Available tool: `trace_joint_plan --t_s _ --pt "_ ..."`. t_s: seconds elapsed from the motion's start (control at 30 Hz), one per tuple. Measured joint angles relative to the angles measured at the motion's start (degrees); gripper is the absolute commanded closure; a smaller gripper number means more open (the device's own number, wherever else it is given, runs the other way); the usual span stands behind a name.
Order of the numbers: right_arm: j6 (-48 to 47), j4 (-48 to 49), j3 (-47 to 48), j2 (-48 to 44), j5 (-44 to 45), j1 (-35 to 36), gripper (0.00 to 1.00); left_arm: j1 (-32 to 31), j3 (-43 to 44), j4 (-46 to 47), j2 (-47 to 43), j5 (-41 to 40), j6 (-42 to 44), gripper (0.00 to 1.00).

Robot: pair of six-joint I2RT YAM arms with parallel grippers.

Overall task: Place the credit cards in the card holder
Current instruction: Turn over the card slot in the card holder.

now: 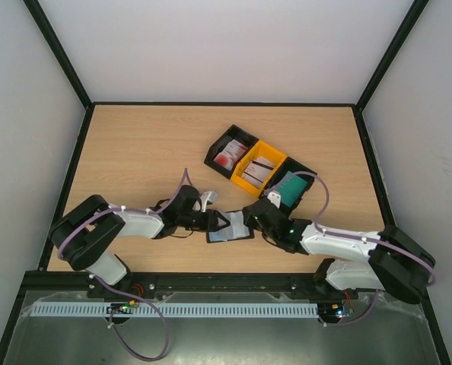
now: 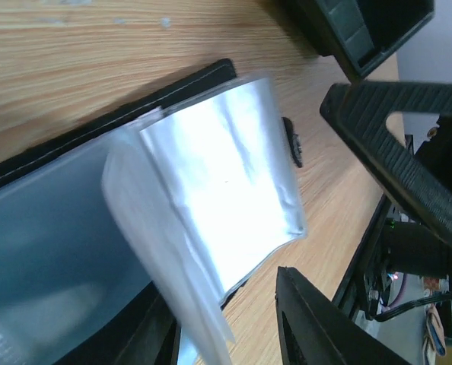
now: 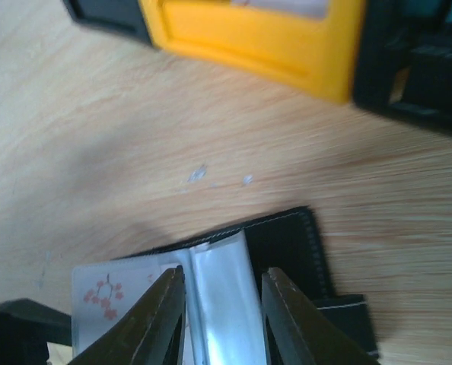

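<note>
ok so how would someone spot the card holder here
Start at the wooden table and go to the middle of its near edge. There lies the card holder, a flat black wallet opened to pale sleeves. Unlike the black and yellow trays behind it, it lies flat, with no walls.

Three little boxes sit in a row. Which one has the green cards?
The black tray at the row's right end, nearest the right arm. Its cards are teal-green; the yellow tray and other black tray hold whitish ones.
</note>
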Motion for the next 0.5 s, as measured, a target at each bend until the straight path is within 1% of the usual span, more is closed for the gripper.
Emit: trace_joint_plan --t_s 0.1,0.23,0.4,0.5 --pt "1.4 -3.4 -1.2 -4.5 4.2 -0.1 0.67 -0.8 1.4 0.1 0.9 0.4 0.3 0.54" --pt "2.5 -7.2 -3.2 -8.8 7.4 -0.9 0.65 -2.1 3.6 0.3 2.8 0.9 0.5 0.47" --pt "2.6 -10.0 -5.0 -10.4 7.9 -1.7 0.64 -3.7 7.1 0.6 6.9 1.3 0.5 0.42" --pt "2.6 -10.4 -5.8 -10.7 7.5 -2.0 0.64 -4.0 9.4 0.7 9.7 1.0 0.0 0.41"
